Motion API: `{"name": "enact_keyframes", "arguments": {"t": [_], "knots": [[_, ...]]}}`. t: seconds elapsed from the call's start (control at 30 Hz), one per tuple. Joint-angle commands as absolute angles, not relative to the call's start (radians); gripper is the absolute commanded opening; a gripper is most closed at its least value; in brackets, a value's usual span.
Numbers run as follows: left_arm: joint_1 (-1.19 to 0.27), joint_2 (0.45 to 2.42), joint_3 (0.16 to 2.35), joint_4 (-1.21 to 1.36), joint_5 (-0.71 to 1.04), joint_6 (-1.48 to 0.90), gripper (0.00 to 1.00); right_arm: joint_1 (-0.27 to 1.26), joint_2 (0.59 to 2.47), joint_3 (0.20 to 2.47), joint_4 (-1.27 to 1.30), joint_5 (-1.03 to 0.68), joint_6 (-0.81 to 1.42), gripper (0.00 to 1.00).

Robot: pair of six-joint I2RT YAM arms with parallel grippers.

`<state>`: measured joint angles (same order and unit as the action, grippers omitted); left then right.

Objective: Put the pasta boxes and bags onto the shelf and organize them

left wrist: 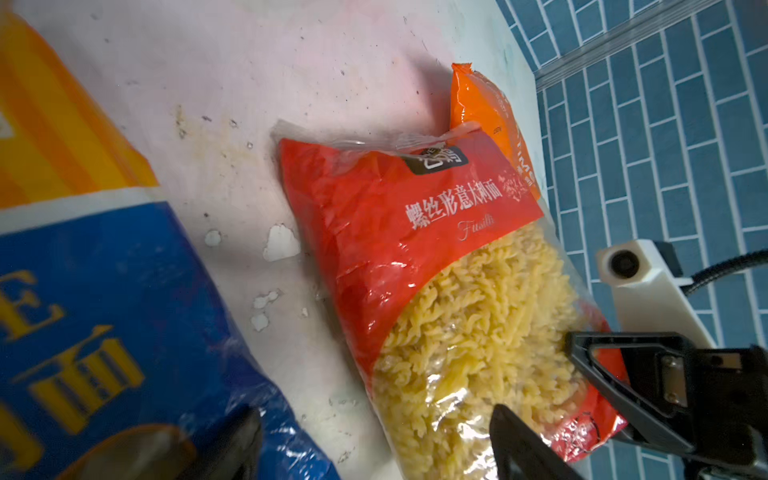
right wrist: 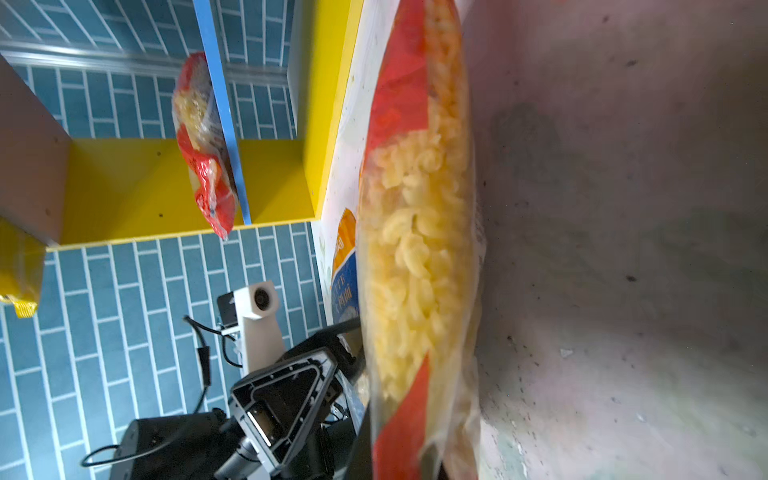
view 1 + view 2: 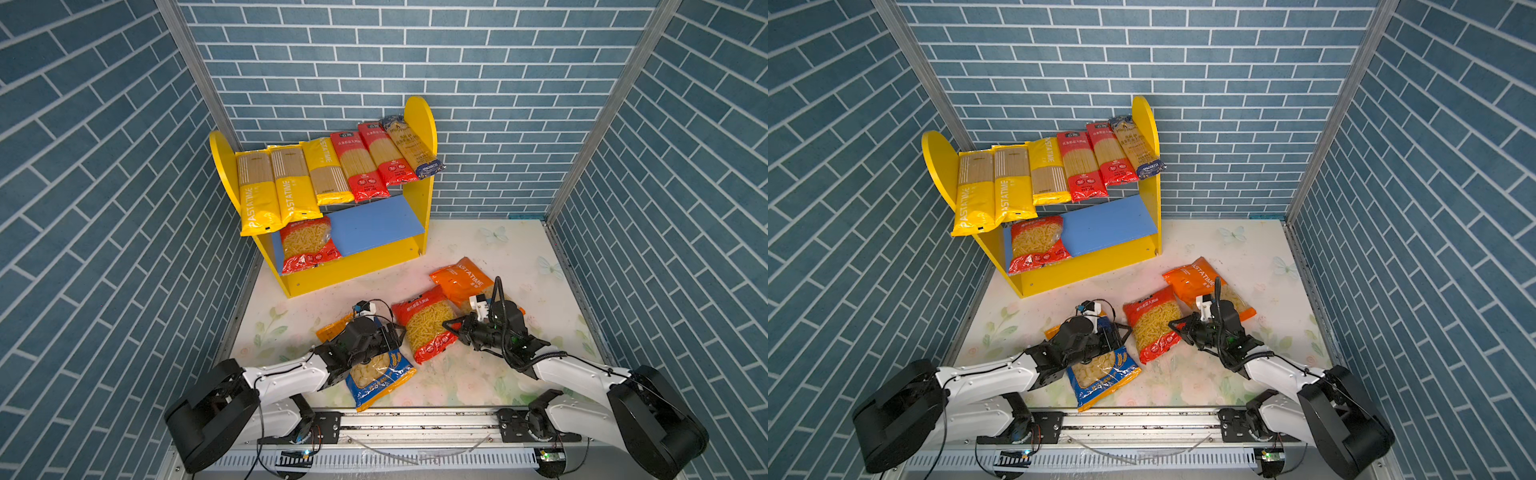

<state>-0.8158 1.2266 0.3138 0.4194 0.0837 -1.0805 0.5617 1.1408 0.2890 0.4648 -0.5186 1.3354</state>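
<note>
The red glossy plastic fusilli bag with a clear window point(image 3: 424, 328) is found lying on the white floral-printed table point(image 3: 498, 249), in front of the shelf and between the two arms. Its side edge is pinched by the right gripper point(image 3: 449, 325), jaws pressed together on the film; this is judged a hold for carrying it to the shelf. The left gripper point(image 1: 374, 415) is spread wide and empty, one finger over the blue and yellow short-pasta bag point(image 3: 380, 374). A glossy orange bag point(image 3: 465, 282) lies at the red bag's far corner; overlap cannot be told.

On the two-tier yellow wooden shelf point(image 3: 419, 120), six long spaghetti packs point(image 3: 357, 166) are laid side by side on top. A matching red bag point(image 3: 307, 245) occupies the left of the blue lower board point(image 3: 374, 224), and room is left beside it, presumably for like goods.

"Fusilli" and "螺丝形意大利面" are read on the pinched bag; "PASTATIME" is read on the orange bag and the yellow packs point(image 3: 257, 195).
</note>
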Motion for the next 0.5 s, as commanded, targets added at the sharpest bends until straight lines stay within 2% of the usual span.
{"name": "enact_keyframes", "arguments": {"t": [0.0,0.1,0.17,0.27,0.37,0.47], "knots": [[-0.810,1.265,0.293,0.542,0.100,-1.145,0.86,0.561,1.095,0.274,0.612,-0.460,1.489,0.03],[-0.808,1.253,0.282,0.608,0.106,-1.161,0.86,0.569,1.044,0.327,0.597,-0.465,1.466,0.02],[-0.802,1.189,0.301,0.544,0.099,-1.134,0.86,0.573,1.000,0.422,0.442,-0.461,1.361,0.01],[-0.802,1.031,0.393,0.226,0.038,-1.005,0.85,0.584,0.997,0.579,0.294,-0.470,1.223,0.00],[-0.798,0.847,0.448,-0.040,-0.074,-0.925,0.85,0.588,1.048,0.711,0.285,-0.503,1.170,0.00],[-0.759,0.667,0.451,-0.193,-0.130,-0.904,0.85,0.600,1.124,0.836,0.297,-0.532,1.139,0.00]]}}
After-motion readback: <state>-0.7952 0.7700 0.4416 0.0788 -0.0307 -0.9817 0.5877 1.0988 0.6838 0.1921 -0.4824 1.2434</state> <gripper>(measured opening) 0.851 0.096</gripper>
